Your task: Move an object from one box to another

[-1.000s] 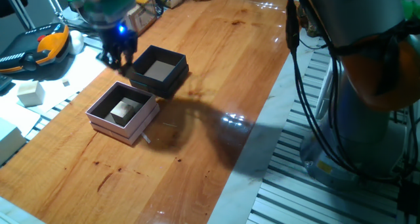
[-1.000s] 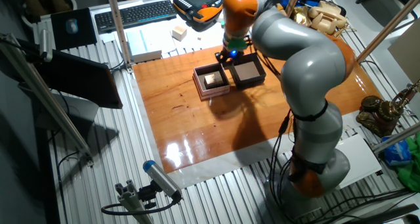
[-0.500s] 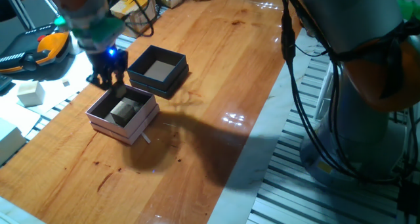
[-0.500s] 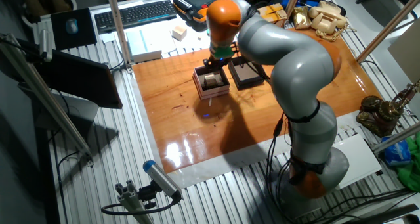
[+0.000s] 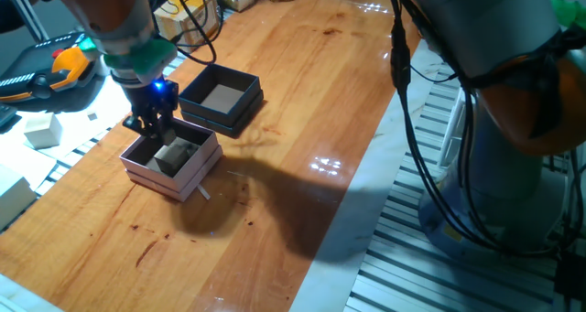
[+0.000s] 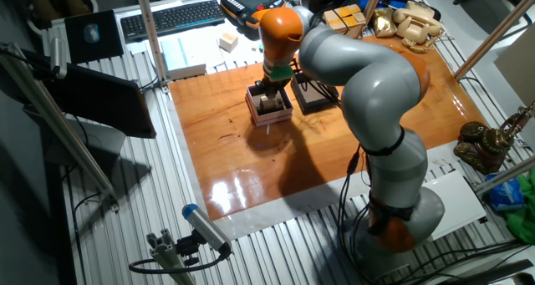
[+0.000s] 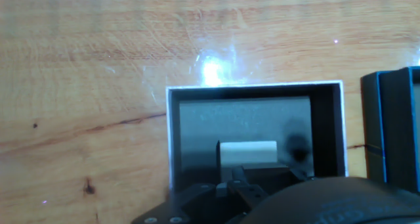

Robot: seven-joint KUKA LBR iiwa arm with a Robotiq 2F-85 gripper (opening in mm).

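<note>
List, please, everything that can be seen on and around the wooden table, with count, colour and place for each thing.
Wooden table: one, glossy orange-brown, carries both boxes.
Shallow square pale pink box with dark inside: one, near the table's edge, under the gripper.
Small pale block: one, whitish-grey, inside the pink box.
Shallow square black box with tan floor: one, beside the pink box; nothing visible in it.
Black keyboard: one, beyond the table.
Orange and black handheld pendant: one, off the table's edge.
Small white cube: one, off the table.
Robot arm: one, grey with orange joints.
Gripper: one, dark, lowered over the pink box; open or shut unclear.
</note>
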